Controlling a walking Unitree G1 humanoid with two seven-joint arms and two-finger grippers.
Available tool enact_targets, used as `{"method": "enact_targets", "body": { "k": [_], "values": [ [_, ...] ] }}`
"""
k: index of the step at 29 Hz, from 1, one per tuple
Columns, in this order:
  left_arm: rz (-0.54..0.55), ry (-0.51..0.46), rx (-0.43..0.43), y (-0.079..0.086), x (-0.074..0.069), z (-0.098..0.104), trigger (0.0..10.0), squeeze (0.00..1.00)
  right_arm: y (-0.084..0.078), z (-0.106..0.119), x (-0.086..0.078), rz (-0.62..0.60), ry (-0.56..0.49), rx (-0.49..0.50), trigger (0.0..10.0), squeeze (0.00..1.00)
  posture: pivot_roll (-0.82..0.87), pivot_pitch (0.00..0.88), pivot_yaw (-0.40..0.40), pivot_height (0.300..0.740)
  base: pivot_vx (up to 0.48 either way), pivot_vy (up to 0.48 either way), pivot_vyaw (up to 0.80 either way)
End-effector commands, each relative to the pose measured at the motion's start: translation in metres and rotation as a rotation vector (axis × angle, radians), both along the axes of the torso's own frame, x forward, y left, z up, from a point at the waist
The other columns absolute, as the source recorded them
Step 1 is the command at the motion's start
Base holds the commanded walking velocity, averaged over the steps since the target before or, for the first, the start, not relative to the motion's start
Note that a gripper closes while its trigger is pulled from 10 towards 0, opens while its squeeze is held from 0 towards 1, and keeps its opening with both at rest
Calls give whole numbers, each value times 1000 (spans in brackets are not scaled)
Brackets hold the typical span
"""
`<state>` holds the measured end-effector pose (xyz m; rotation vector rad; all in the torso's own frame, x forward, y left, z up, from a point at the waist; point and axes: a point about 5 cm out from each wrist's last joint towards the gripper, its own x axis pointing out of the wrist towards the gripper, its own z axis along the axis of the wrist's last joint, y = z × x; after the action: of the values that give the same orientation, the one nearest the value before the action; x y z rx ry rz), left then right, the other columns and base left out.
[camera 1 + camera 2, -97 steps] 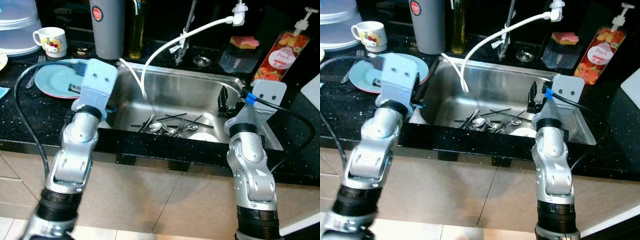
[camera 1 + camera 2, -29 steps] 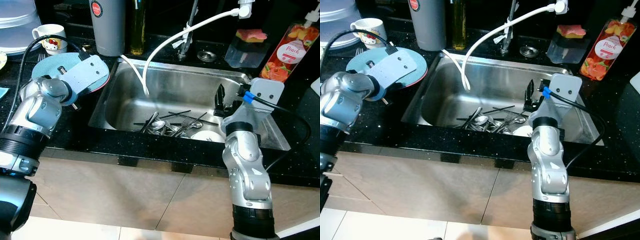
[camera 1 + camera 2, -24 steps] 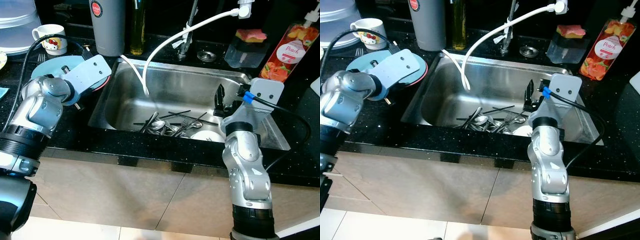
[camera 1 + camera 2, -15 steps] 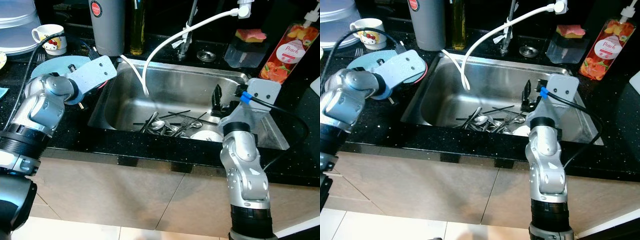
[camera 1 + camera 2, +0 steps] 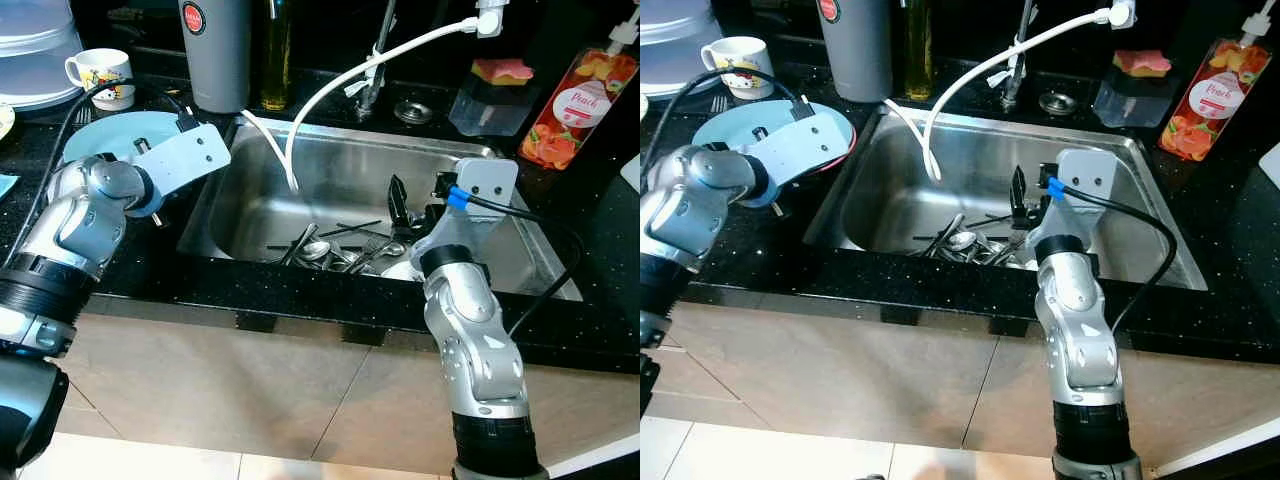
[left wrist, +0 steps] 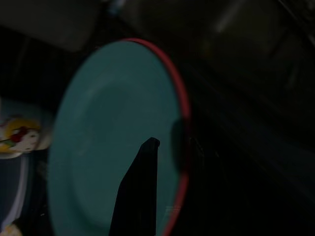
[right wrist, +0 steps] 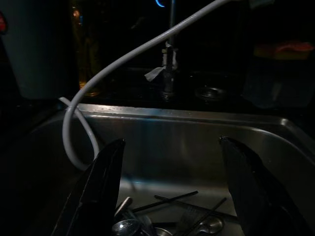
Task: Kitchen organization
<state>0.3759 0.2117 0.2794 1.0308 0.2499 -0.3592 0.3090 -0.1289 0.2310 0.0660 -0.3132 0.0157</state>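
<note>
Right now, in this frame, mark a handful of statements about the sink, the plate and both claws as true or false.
1. The right claw is open above the sink. True.
2. The teal plate lies inside the sink. False: it sits on the counter to the sink's left.
3. Cutlery lies on the sink bottom. True.
4. The right claw grips a spoon. False: nothing sits between its fingers.
5. The left claw points at the teal plate. True.

Cutlery (image 5: 340, 250) in sink (image 5: 330, 175), plate (image 5: 110, 140) left, mug (image 5: 100, 73) behind plate
</note>
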Motion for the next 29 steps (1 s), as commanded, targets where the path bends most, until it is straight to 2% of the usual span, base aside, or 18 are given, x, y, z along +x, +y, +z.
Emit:
{"method": "enact_targets", "body": {
  "k": [1,5,7,8,10,15,16,22,29],
  "values": [
    [31,-29,15,9,0,9,10000,0,7,-1,1,38,12,-9,10000,0,268,58,-75,740,0,0,0],
    [35,-27,20,10,0,9,10000,0,14,1,0,106,11,-17,10000,0,268,58,-75,740,0,0,0],
    [34,-24,16,11,-1,8,10000,0,27,1,-4,219,16,-48,10000,0,268,57,-77,740,0,0,0],
    [34,-24,16,11,-1,8,10000,0,27,1,-4,219,16,-48,10000,0,268,57,-77,740,0,0,0],
    [37,-18,15,11,-1,6,10000,0,40,-1,-9,321,22,-84,10000,0,267,57,-78,740,0,0,0],
    [34,-4,17,12,-1,3,10000,0,47,-3,-13,396,39,-91,10000,0,267,57,-78,740,0,0,0],
    [31,6,28,12,-1,1,10000,0,53,-4,-17,461,54,-87,10000,0,268,58,-77,740,0,0,0],
    [32,27,33,13,-2,-3,10000,0,60,-2,-22,543,53,-105,10000,0,269,58,-76,740,0,0,0],
    [37,64,52,15,-2,-13,10000,0,61,0,-24,575,49,-124,10000,0,271,50,-75,740,0,0,0]
  ]
}}
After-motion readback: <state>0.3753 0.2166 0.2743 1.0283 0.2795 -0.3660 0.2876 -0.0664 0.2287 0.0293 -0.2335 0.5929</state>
